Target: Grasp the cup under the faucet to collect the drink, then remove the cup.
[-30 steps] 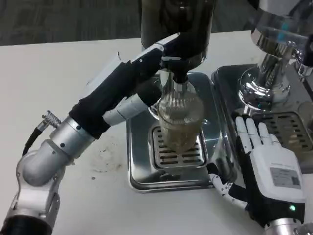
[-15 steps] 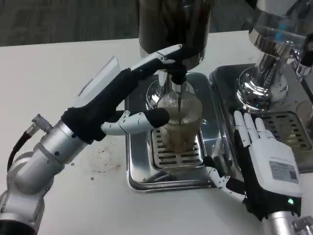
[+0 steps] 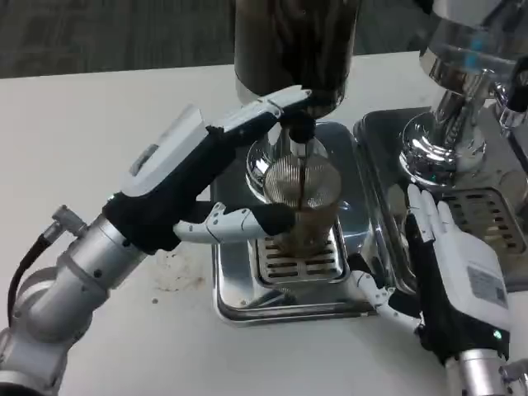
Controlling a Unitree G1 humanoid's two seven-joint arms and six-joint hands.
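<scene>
Your left hand [image 3: 206,177] reaches to the faucet's tap above the cup [image 3: 304,202] on the drip tray [image 3: 247,301], fingers at the tap; right hand [image 3: 450,272] rests flat, fingers together.

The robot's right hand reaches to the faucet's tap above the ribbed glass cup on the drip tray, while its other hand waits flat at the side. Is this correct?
Not quite: in the head view it is the left hand that reaches to the faucet's tap above the cup on the drip tray. The right hand is the one waiting flat at the side.
</scene>
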